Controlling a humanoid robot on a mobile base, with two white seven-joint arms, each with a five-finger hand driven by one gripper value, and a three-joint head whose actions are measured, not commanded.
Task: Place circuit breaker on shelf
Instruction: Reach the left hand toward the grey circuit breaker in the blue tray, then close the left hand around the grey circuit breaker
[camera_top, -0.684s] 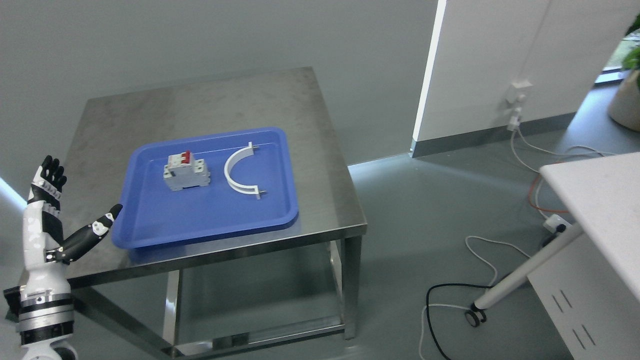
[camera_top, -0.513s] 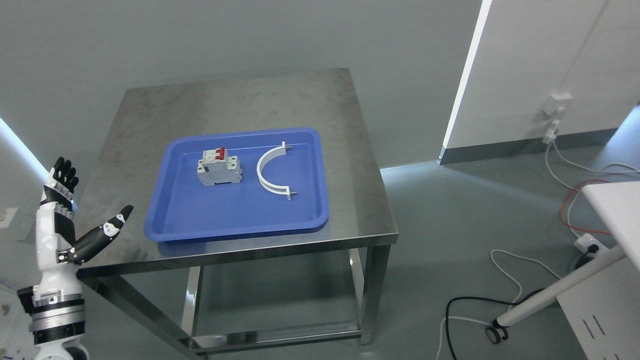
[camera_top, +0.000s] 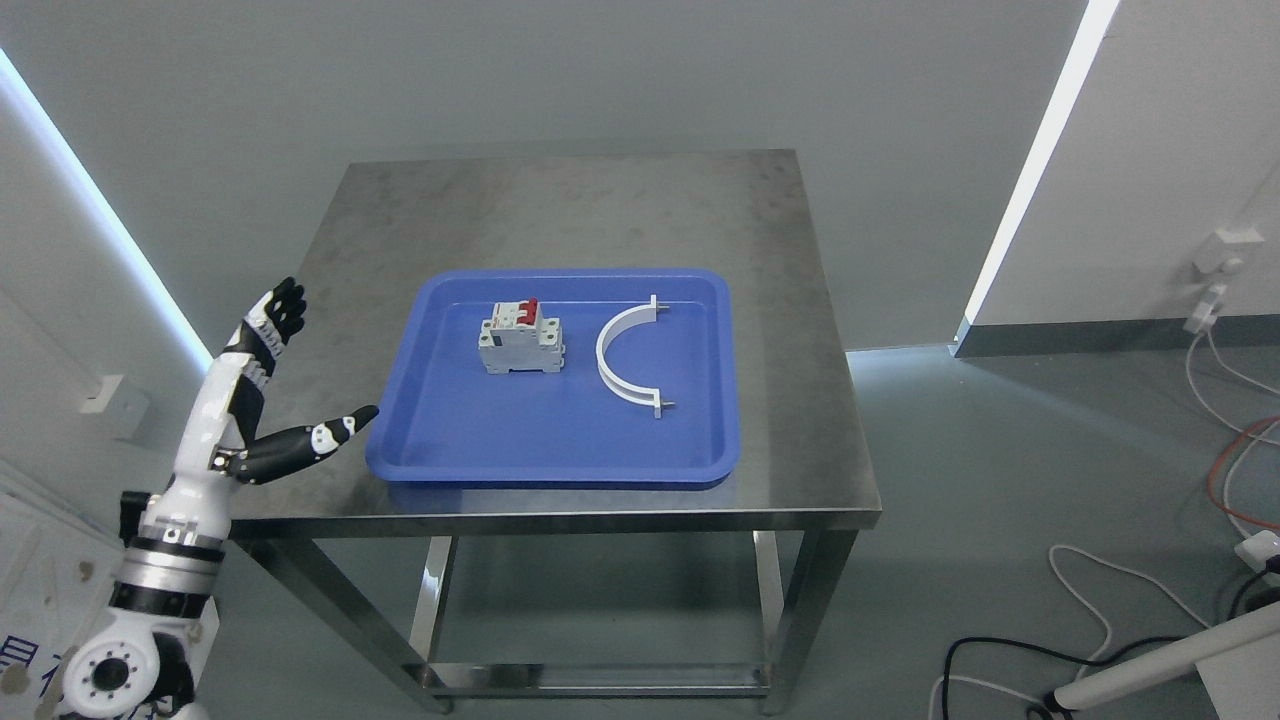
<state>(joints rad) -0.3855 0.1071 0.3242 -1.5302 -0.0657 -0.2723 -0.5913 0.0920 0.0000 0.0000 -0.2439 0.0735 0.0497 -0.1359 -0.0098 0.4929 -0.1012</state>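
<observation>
Left hand (camera_top: 262, 395) spread beside the blue tray (camera_top: 440, 455), where circuit breaker (camera_top: 520, 339) stands near a white arc (camera_top: 617, 357)

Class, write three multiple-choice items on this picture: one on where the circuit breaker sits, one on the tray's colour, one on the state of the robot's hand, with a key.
1. The circuit breaker stands:
A. on the floor
B. in the tray, left of the white curved part
C. in the hand

2. The tray is:
A. blue
B. red
C. green

3. The left hand is:
A. gripping the breaker
B. pressed on the curved part
C. open, holding nothing

Key: B, it stands upright in the tray; A, its rim is blue; C, fingers spread beside the tray.
</observation>
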